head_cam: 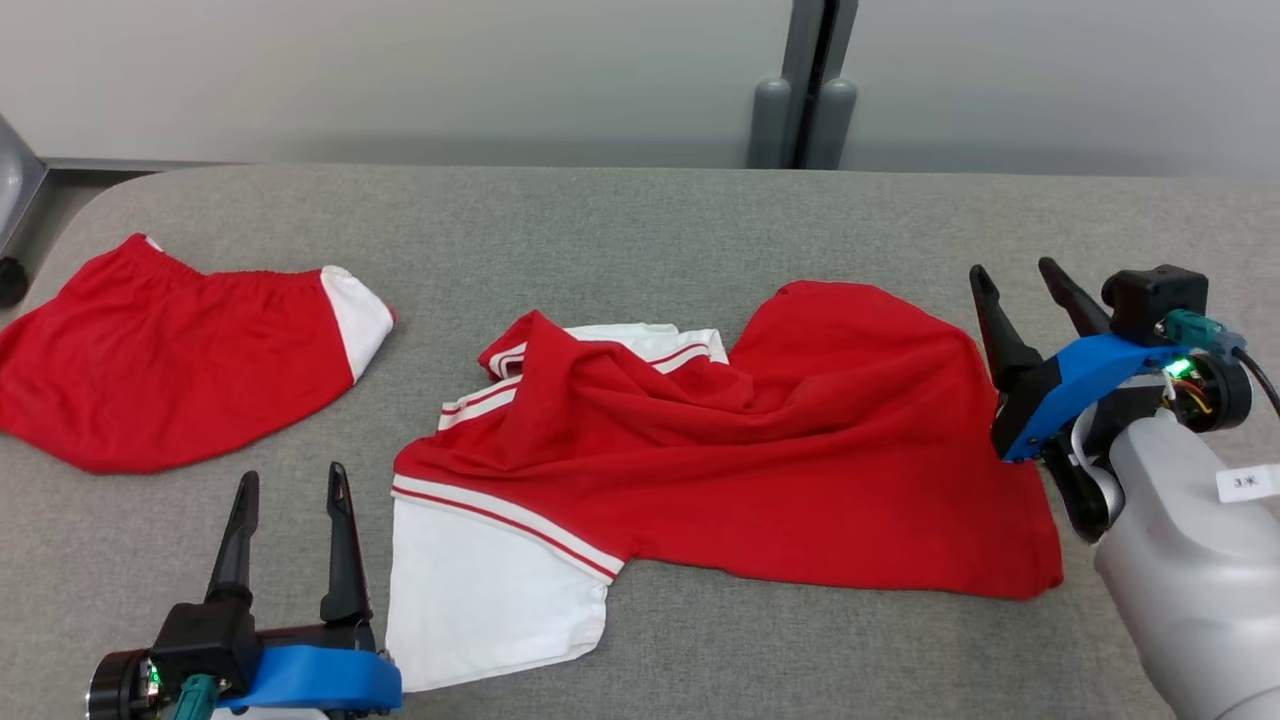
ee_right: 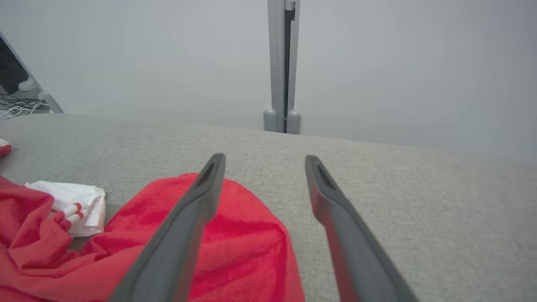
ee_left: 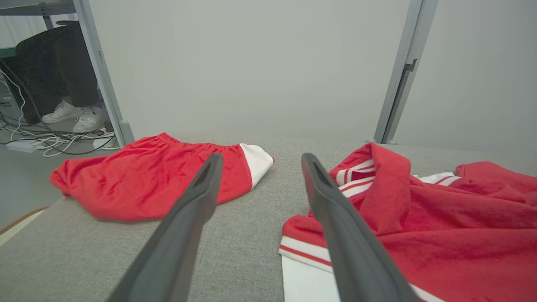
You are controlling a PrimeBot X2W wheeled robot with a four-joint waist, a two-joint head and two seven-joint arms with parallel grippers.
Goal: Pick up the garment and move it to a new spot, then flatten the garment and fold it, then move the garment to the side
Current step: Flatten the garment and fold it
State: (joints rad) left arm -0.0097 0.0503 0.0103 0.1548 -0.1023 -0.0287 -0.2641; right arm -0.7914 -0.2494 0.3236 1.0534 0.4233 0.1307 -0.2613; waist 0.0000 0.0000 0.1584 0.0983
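A crumpled red-and-white garment (head_cam: 720, 450) is laid midway across the grey table (head_cam: 600, 220), the left gripper (head_cam: 292, 480) and right gripper (head_cam: 1012, 270) held nearer the table's ends, jaws apart and empty; should one bunched layer be pinched, creases may be dragged along.

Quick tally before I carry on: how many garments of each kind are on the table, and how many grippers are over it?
shirt: 1
shorts: 1
grippers: 2, the left gripper and the right gripper, both open
Total: 4
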